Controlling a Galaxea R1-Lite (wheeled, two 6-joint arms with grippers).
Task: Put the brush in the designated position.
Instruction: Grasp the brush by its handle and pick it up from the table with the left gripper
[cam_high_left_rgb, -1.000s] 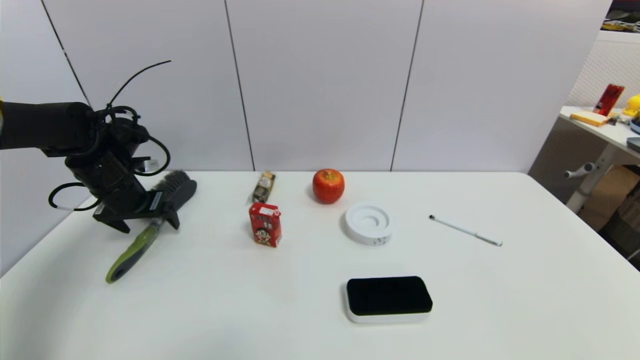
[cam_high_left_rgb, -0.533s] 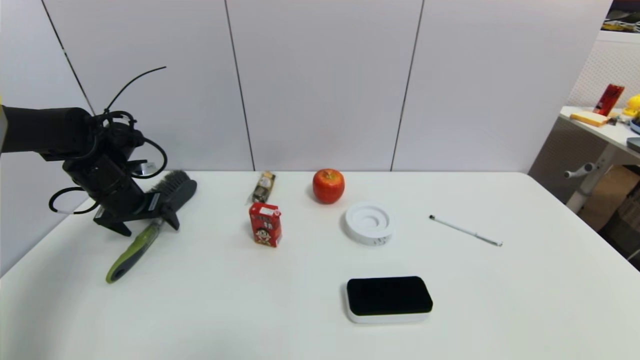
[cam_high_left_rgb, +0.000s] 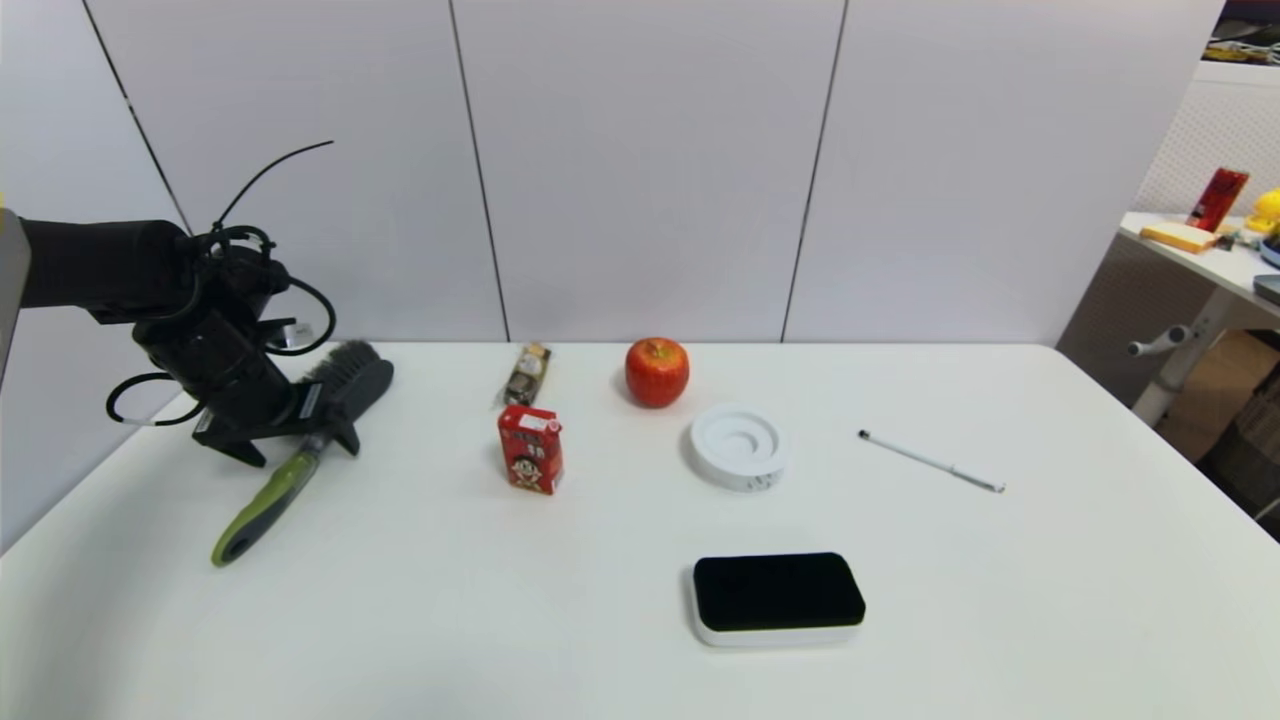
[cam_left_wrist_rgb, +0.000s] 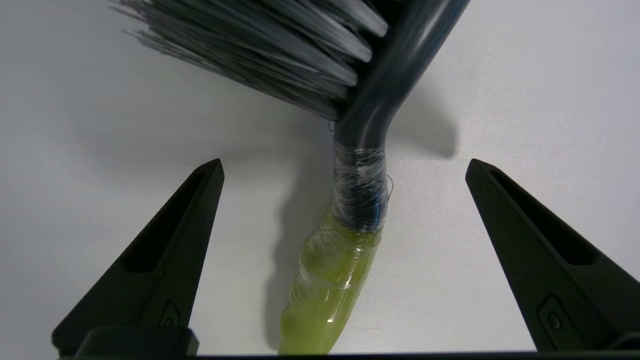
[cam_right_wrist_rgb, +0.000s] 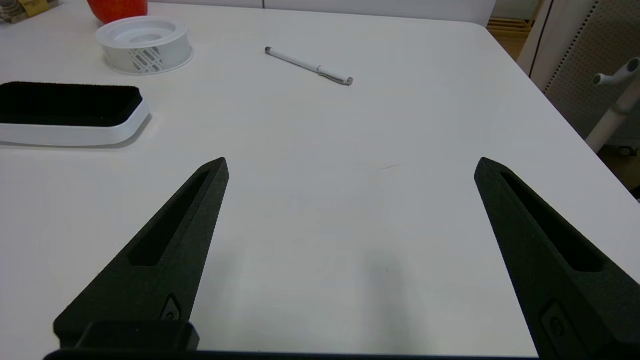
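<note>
Step in hand: we judge the left arm to be lining up its grasp on the brush; nothing is lifted yet.

Left gripper: spread wide and holding nothing. In the left wrist view its two fingers stand well apart on either side of the brush neck, touching neither it nor, as far as we can tell, the table.

Brush position: on the far-left part of the table, bristle head toward the back wall, lime-green handle pointing toward the robot and slightly to its left.

Long axis: it runs roughly near-to-far. The left gripper's opening lies across that axis — the relation the coming closure depends on.

Grasp site: the wrapped neck between the dark grey head and the green handle lies between the fingers, a little nearer one of them.

Nearer arm: the left. The right gripper is parked low at the near right, fingers wide apart and empty, well away from the brush.

Designated position: no marker is visible — we can only assume a bare patch of tabletop.

Other items: a red drink carton, an apple, a white ring-shaped dish, a pen and a black-topped eraser, all well apart from the brush.

Risk: a closure off the neck's centre could swing the long handle.
</note>
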